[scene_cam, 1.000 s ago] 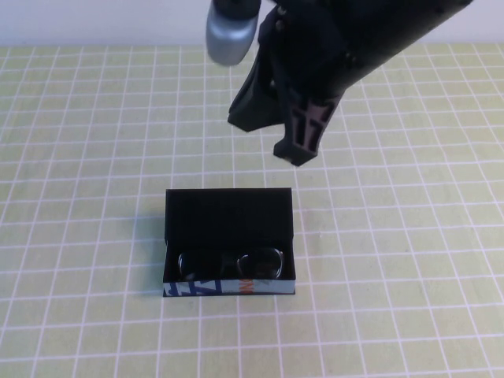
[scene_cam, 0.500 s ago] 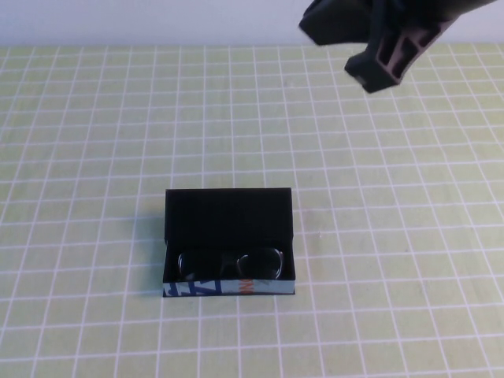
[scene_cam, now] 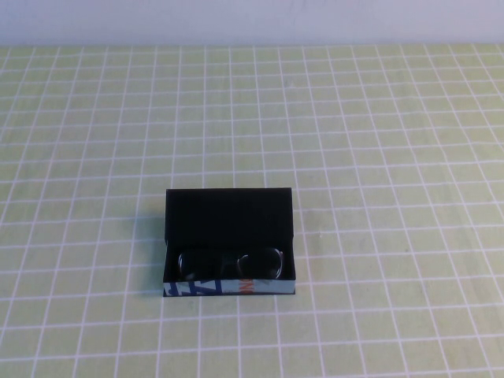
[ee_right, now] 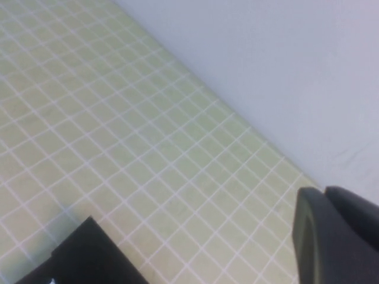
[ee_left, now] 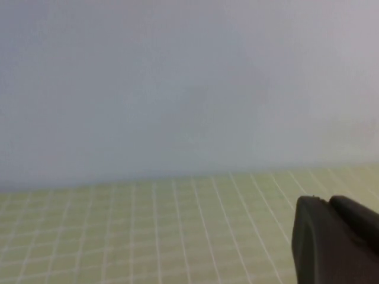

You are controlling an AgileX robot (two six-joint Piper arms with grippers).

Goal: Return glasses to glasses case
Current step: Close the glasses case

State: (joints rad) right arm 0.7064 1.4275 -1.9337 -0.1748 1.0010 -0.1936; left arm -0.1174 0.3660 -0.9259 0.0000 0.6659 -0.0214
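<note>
High view: the glasses case (scene_cam: pixel 228 240) sits open near the desk (scene_cam: pixel 409 157) centre, slightly toward 6 o'clock, flap lid raised at its 12 o'clock side. The glasses (scene_cam: pixel 230 264) lie inside, frames partly hidden by the printed front edge. Open desk surrounds the case on every side. Neither arm appears.

Left wrist view: the left gripper (ee_left: pixel 336 239) is cut off at the frame edge above bare desk facing a pale wall (ee_left: pixel 177 83); finger state cannot be told.

Right wrist view: the right gripper (ee_right: pixel 334 234) hangs above the desk with fingers closed, empty. A corner of the case shows below.
</note>
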